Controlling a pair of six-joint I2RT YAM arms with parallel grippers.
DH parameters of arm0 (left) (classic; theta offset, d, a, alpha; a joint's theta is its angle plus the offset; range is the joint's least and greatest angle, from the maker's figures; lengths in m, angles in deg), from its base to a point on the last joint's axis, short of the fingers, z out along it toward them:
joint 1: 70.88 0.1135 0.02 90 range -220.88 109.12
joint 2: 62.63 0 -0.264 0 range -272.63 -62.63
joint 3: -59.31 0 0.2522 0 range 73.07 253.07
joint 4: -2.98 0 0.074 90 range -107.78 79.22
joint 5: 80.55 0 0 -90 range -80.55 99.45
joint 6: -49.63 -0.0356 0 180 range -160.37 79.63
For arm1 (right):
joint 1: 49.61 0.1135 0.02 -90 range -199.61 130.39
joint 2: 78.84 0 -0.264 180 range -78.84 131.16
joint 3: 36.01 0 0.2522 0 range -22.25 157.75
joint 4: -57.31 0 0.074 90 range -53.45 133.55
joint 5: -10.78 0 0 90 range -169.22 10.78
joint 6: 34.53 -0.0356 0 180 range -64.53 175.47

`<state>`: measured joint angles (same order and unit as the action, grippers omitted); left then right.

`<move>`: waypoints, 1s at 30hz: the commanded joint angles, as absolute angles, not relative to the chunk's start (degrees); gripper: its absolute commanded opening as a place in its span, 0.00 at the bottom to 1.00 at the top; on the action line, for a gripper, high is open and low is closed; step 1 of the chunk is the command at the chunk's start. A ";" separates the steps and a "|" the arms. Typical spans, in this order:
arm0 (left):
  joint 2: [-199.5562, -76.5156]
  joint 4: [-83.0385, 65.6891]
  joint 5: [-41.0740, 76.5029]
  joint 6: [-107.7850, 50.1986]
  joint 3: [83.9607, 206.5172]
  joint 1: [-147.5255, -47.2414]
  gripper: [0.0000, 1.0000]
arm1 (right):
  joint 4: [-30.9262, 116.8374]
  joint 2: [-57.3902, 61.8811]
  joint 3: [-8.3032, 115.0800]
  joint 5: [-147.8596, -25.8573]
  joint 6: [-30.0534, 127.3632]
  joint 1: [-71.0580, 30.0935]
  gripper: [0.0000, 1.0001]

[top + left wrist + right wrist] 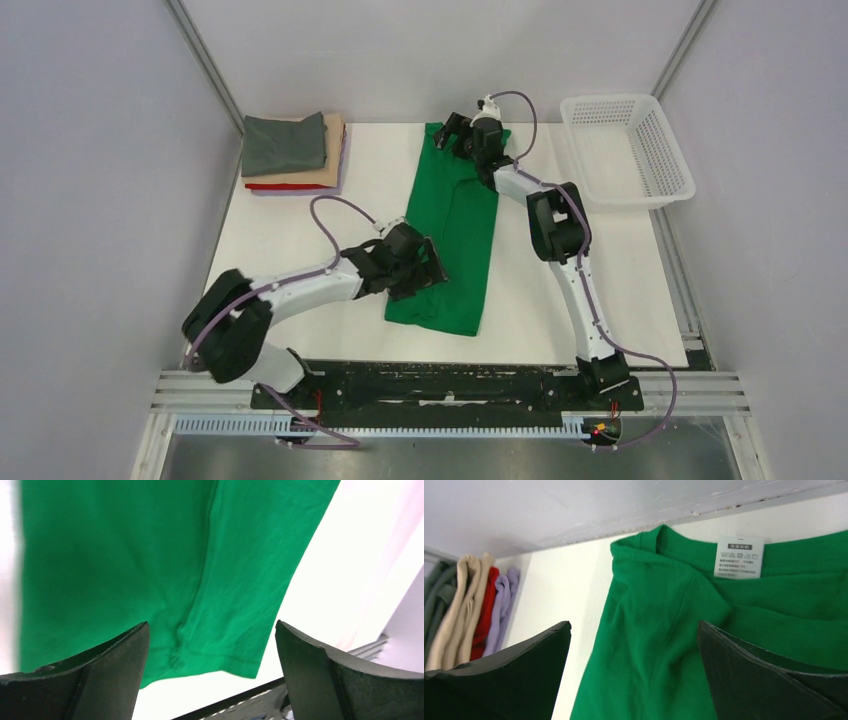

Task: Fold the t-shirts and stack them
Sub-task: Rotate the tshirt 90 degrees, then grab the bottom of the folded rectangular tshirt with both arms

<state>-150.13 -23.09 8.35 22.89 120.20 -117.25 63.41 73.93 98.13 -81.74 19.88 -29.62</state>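
Hovering both grippers over the bright green short-sleeved cloth t-shirt [455,235]. It lies as a long narrow strip down the middle of the white bench [300,270], collar toward the far edge, hem toward the near edge.

Left gripper [430,268]: at the hem end, on the strip's left side. Jaws apart, nothing between them.
Right gripper [452,133]: at the collar end by the far edge. Jaws apart too, holding nothing.

Why placed so, as I judge it: the sleeves look tucked in already, so the strip wants halving end to end. One gripper at each end lets me lift or pin the cloth without skewing it.

Finished pile: folded t-shirts [293,152] stacked in the far left corner, grey on top, tan and red beneath. White plastic mesh basket [672,150] sits in the far right corner, well apart from the work.

View notes:
- Overhead gives the whole layout but not the jaw gaps.
- Left wrist camera shows the stitched hem [215,661] and a lengthwise crease running between my fingers [115,660].
- Right wrist camera shows the small white neck label [739,556] facing up inside the collar.
- It also shows a lilac layer [504,605] in the pile that overhead barely shows.
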 commanded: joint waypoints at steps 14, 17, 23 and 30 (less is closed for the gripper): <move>-130.00 -42.43 18.51 -1.14 113.49 -100.63 0.93 | 45.89 8.15 30.25 -78.69 43.98 -19.24 0.98; -132.78 -41.95 21.59 -1.59 112.99 -100.59 0.84 | 39.78 5.23 27.49 -80.54 43.45 -16.03 0.98; -135.83 -38.83 24.68 -0.82 109.13 -100.60 0.70 | 34.02 0.36 22.20 -82.42 45.60 -10.87 0.96; -142.04 -34.51 24.26 0.84 108.66 -100.59 0.52 | 30.43 -4.99 16.09 -85.10 54.08 -5.24 0.94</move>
